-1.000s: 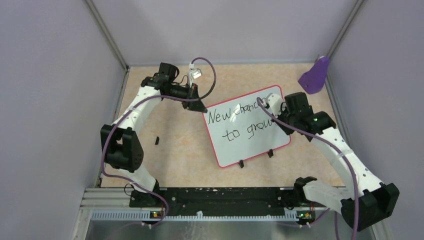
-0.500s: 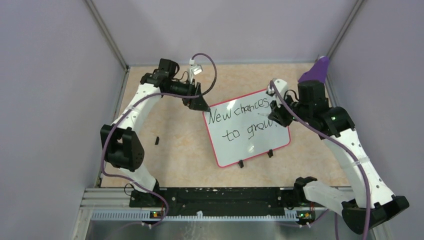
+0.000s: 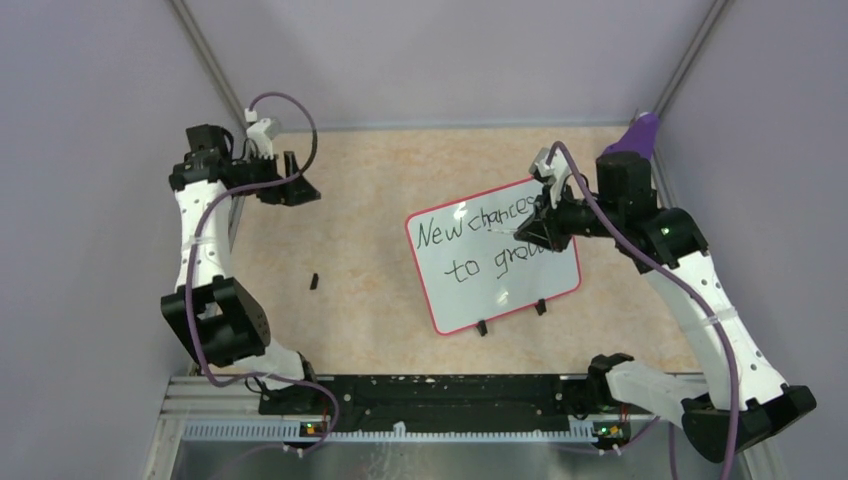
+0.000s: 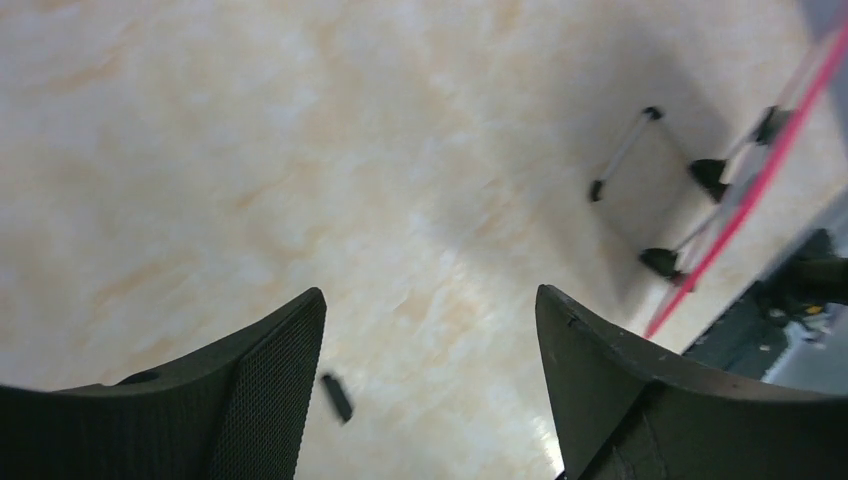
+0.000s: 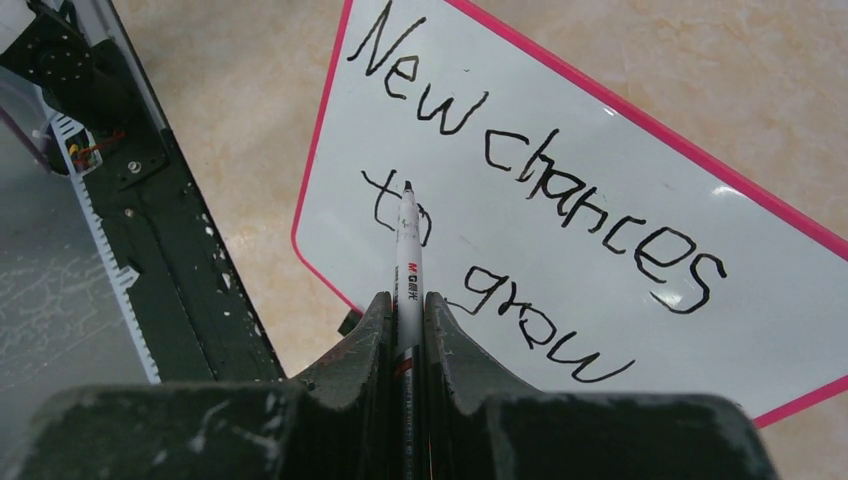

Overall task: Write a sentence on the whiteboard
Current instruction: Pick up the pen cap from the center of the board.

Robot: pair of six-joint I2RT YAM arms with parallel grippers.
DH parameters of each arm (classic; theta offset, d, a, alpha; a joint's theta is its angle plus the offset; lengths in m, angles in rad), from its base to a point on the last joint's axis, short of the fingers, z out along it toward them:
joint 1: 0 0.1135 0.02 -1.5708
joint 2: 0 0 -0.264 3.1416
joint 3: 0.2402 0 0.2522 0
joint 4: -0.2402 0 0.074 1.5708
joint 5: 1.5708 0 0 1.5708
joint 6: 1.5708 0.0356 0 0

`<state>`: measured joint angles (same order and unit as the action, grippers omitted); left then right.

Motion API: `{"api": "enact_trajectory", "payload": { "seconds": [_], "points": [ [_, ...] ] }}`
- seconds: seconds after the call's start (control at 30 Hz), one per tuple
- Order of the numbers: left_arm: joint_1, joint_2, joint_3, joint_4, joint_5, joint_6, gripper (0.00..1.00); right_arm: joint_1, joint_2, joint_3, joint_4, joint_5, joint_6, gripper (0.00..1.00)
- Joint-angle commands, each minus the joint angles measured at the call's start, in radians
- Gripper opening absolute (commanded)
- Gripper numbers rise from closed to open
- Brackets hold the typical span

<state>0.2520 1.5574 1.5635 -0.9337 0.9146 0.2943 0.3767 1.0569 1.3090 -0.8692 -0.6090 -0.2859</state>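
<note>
The whiteboard (image 3: 500,290), white with a red-pink rim, lies tilted on the table right of centre. The sentence (image 3: 470,230) reads "New chances to grow" in two dark lines, also plain in the right wrist view as the sentence (image 5: 560,200). My right gripper (image 3: 535,228) hangs over the board's right part, shut on a white marker (image 5: 408,255) whose tip points at the word "to"; whether it touches the board I cannot tell. My left gripper (image 3: 300,190) is far from the board at the back left, open and holding nothing, as is the left gripper (image 4: 433,292) in its own view.
A small black piece (image 3: 314,282) lies on the table left of the board, seen below the left fingers as the black piece (image 4: 337,397). A purple object (image 3: 632,145) stands at the back right corner. Two black clip feet (image 3: 510,318) sit on the board's near edge.
My left gripper has opened, let go of the board's upper-left corner and swung to the back left. The right gripper has risen with the marker, uncovering the end of "chances".
</note>
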Motion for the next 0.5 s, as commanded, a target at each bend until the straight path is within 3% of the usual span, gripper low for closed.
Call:
{"api": "enact_trajectory", "payload": {
  "seconds": [0.0, 0.13, 0.33, 0.47],
  "points": [
    [0.073, -0.044, -0.092, -0.180, -0.254, 0.224, 0.79, -0.005, -0.004, -0.003, 0.041, -0.050, 0.021, 0.00],
    [0.089, -0.093, -0.266, -0.173, -0.392, 0.277, 0.76, -0.005, -0.029, -0.033, 0.056, -0.032, 0.026, 0.00],
    [0.089, -0.197, -0.532, 0.000, -0.435, 0.264, 0.69, -0.005, -0.040, -0.056, 0.062, -0.026, 0.027, 0.00],
    [0.084, -0.163, -0.591, 0.094, -0.495, 0.224, 0.63, -0.005, -0.038, -0.054, 0.062, -0.034, 0.028, 0.00]
  ]
}}
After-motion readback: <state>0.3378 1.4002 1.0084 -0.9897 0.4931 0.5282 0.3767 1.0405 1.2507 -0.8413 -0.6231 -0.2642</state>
